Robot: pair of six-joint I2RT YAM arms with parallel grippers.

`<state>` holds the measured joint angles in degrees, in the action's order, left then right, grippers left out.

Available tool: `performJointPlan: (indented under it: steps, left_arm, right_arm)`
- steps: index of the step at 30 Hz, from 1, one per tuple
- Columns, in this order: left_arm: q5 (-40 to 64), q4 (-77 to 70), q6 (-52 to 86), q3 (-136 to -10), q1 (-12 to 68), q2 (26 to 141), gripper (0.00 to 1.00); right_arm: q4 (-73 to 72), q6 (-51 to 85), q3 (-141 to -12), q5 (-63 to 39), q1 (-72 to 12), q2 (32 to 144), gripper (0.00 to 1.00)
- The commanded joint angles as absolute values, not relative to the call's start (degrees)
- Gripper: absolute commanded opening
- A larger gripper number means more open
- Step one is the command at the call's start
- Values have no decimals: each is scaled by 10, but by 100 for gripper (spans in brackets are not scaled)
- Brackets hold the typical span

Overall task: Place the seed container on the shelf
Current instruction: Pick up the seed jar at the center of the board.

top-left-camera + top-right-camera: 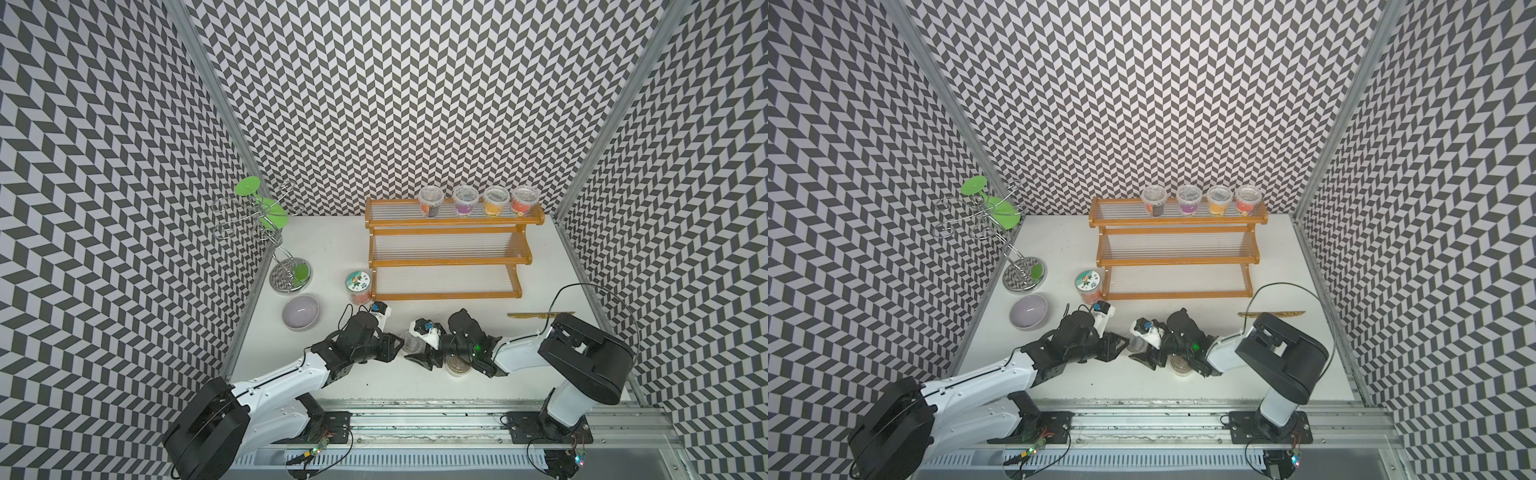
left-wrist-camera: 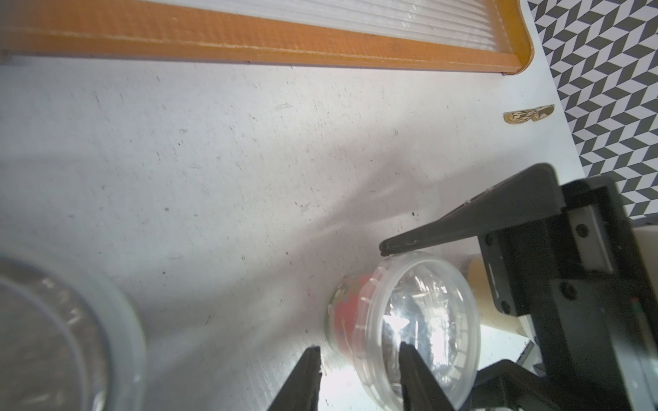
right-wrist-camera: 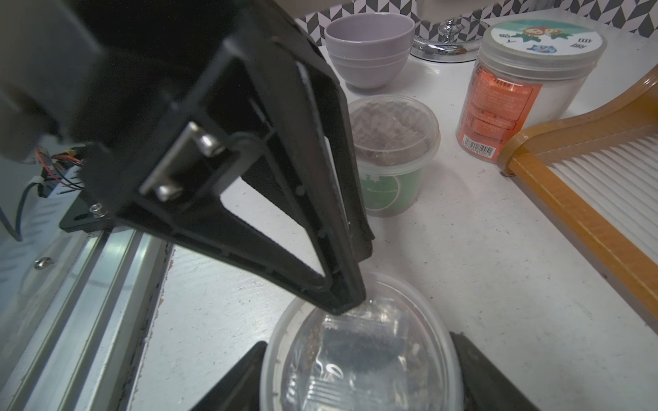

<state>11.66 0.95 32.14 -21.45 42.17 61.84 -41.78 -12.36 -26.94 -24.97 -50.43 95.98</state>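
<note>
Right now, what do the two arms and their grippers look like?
Both arms, left arm and right arm, have white shells between bulky black joint housings. A thin black cable loops over the right one; a green light glows near its wrist. The left gripper and right gripper are black, with skeletal triangular fingers tapering to points.

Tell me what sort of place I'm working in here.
Most likely a staged robot test cell, not a real kitchen. Chevron-patterned walls enclose three sides, the arm bases sit on an aluminium rail, and the white table holds pantry props such as the shelf with jars.
</note>
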Motion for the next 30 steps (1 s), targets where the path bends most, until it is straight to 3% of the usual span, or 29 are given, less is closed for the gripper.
performJointPlan:
  steps: [1,8,30]
  left_arm:
    - [122,11,309,-233,421,621,41]
    - [136,1,314,-236,421,619,44]
    - [52,30,332,-223,420,443,53]
  right_arm:
    - [-447,-118,-271,-260,-502,966,76]
    - [-434,-120,-272,-260,-502,957,72]
    - [-328,-81,-299,-202,-497,864,75]
